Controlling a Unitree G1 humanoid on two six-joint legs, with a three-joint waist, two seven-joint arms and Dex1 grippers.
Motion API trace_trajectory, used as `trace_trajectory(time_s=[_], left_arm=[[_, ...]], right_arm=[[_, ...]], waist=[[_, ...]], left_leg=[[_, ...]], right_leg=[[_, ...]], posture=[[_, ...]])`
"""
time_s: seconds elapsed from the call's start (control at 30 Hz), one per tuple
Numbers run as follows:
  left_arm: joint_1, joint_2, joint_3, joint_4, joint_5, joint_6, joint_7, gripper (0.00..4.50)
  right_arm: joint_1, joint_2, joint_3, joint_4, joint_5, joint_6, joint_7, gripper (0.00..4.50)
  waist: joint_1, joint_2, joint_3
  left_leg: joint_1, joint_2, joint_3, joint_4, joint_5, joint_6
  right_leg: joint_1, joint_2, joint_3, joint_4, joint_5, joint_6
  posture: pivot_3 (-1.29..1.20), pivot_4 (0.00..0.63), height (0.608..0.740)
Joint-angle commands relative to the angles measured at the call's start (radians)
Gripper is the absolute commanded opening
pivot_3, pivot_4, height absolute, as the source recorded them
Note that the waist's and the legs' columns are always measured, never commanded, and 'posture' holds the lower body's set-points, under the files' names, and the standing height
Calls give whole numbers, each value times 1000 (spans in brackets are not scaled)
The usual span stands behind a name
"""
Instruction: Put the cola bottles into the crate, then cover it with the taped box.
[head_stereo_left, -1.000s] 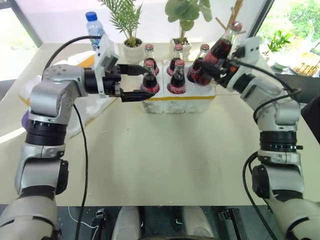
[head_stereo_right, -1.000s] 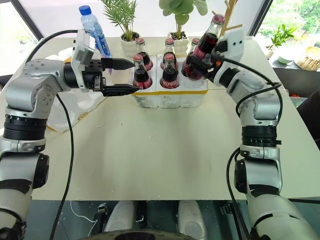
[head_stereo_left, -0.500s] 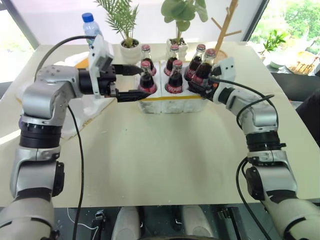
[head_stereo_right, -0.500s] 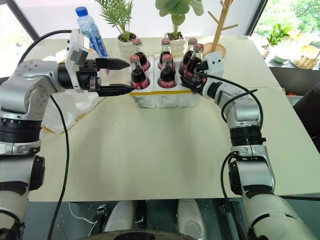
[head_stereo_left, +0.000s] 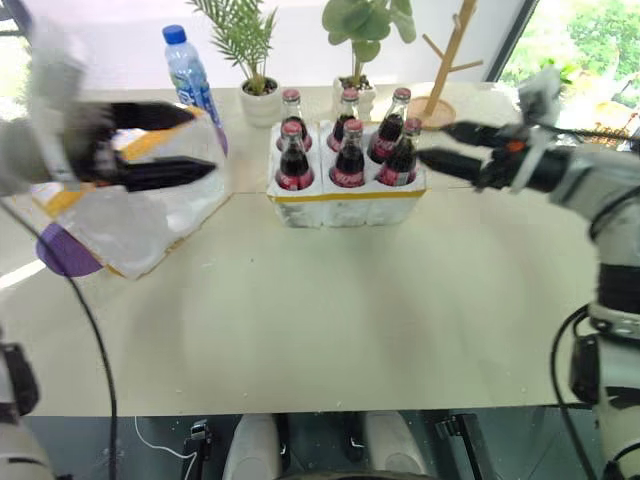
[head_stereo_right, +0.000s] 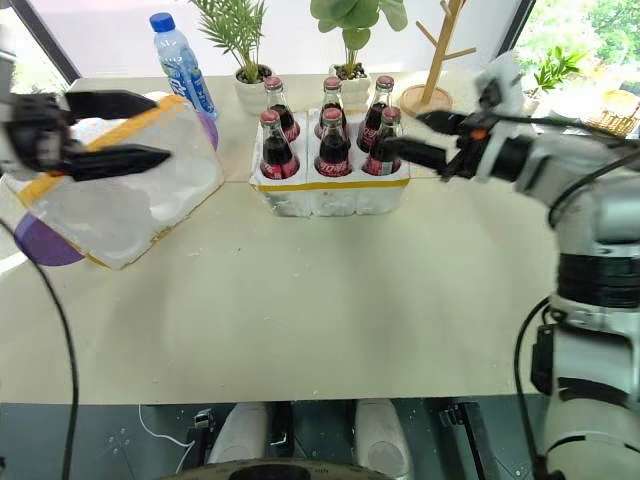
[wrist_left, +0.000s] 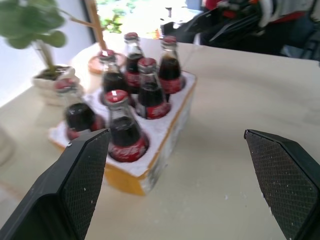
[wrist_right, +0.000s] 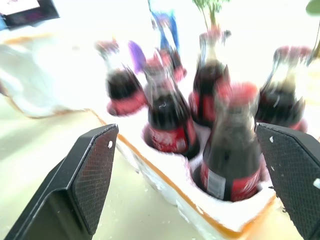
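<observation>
White styrofoam crate (head_stereo_right: 330, 190) sits on the counter (head_stereo_right: 330, 300) between both hands, all six cola bottles (head_stereo_right: 330, 145) upright in its wells. Right hand (head_stereo_right: 420, 135) hovers just beside the crate's right end, fingers spread wide and holding nothing. Left hand (head_stereo_right: 135, 130) hangs well apart from the crate, fingers equally wide and empty, directly over the taped box (head_stereo_right: 130, 205), which lies on the counter beneath it. Behind that hand stands a blue-capped water bottle (head_stereo_right: 180, 60).

A water bottle (head_stereo_right: 180, 62), potted plants (head_stereo_right: 243, 40) and a wooden stand (head_stereo_right: 434, 60) line the table (head_stereo_right: 320, 310).
</observation>
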Motion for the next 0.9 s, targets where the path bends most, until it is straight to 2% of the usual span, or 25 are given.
trace_trajectory(time_s=[0.03,0.1,0.23,0.4,0.5,0.6,0.73,0.9], left_arm=[[132,105,196,-42,-1,47,-22,4500],[256,131,296,-62,29,54,-36,4500],[706,147,543,-93,285,-101,-221,4500],[919,149,605,73,445,-307,-256,4500],[943,176,577,167,479,-381,-271,4500],[923,215,466,279,529,-495,-244,4500],[771,239,259,368,537,-533,-144,4500],[582,231,34,456,556,-553,-131,4500]], right_arm=[[-44,-57,-31,-40,72,34,76,4476],[-45,-82,-18,-56,81,27,111,4476],[-35,-108,14,-110,117,22,206,4476],[-58,-73,44,-86,94,-37,214,4476],[-75,-63,62,-53,76,-56,211,4476],[-84,-64,65,-60,89,-61,234,4476],[-107,-72,53,-72,116,-49,250,4476],[-122,-90,21,-100,184,9,258,4476]], waist=[[-1,0,0],[3,0,0],[1,1,0],[6,-1,0],[9,-1,0],[9,-1,0],[7,-1,0],[7,-1,0]], left_leg=[[0,0,0,0,0,0],[1,0,0,0,0,0],[1,0,2,-1,0,0],[0,1,5,-1,0,0],[-1,0,6,-1,0,0],[-1,-1,7,-1,-1,0],[-2,-1,7,-1,-1,0],[-3,-1,9,-1,-1,1]], right_leg=[[0,0,0,0,0,0],[0,0,1,0,0,0],[-1,-1,1,0,0,0],[-2,-1,0,0,0,-2],[-2,-4,0,0,-1,-4],[-3,-6,0,-1,-1,-4],[-4,-6,-1,0,0,-2],[-6,-5,0,2,0,-1]], posture=[[0,150,740],[0,150,740],[0,150,740],[0,150,740],[0,150,740],[0,150,740],[0,150,740],[0,150,740]])
